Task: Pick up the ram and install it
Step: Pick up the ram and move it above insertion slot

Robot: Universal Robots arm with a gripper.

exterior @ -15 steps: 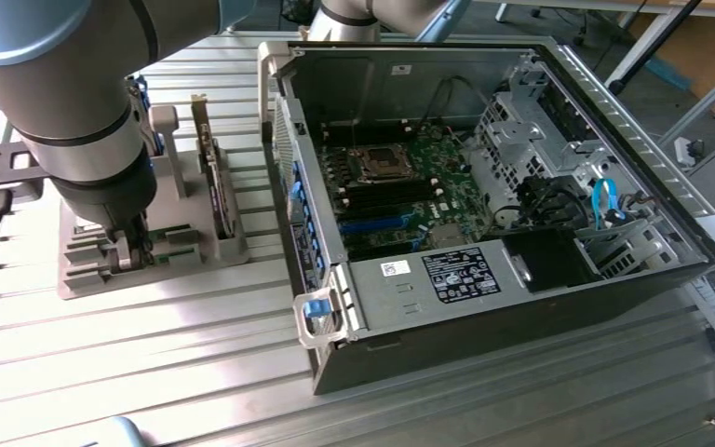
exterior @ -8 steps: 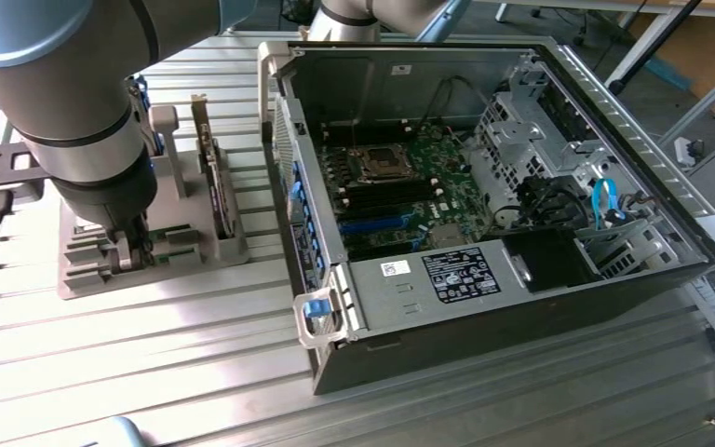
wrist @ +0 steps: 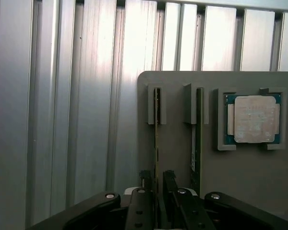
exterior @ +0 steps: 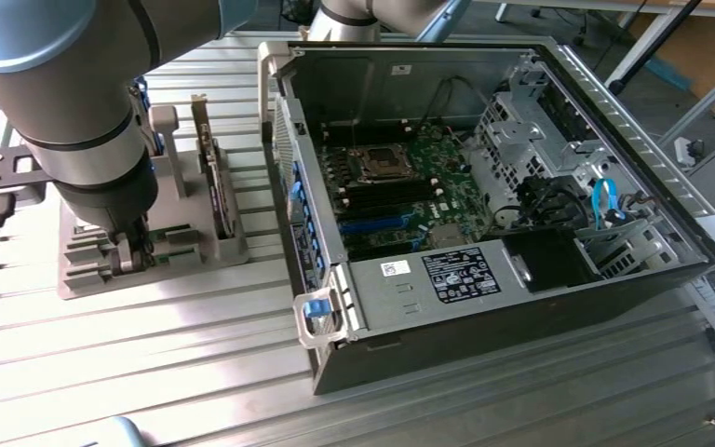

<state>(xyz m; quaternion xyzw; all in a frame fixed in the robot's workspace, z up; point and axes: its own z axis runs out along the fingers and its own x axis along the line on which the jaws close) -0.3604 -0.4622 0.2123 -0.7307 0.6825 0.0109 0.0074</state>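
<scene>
The end effector [wrist: 157, 186] stands part open, its fingers [wrist: 169, 181] straddling the ram [wrist: 157, 124]. The ram sits on edge in its slot of the grey holder [wrist: 177, 158], not yet gripped. A second stick [wrist: 197, 134] and the processor chip [wrist: 253, 119] sit in the same holder. In the exterior view, the holder lies at nine o'clock of the open computer case [exterior: 383, 88]. By my reading, the pickup is not yet made and installation is wholly left.

A square silver processor chip [wrist: 253, 119] sits in a pocket of the grey holder [wrist: 240, 177], off to one side of the jaws. The holder lies on a ribbed metal table [wrist: 62, 120]. Well apart from the jaws lies an open computer case [exterior: 370, 74], its motherboard [exterior: 395, 200] showing.
</scene>
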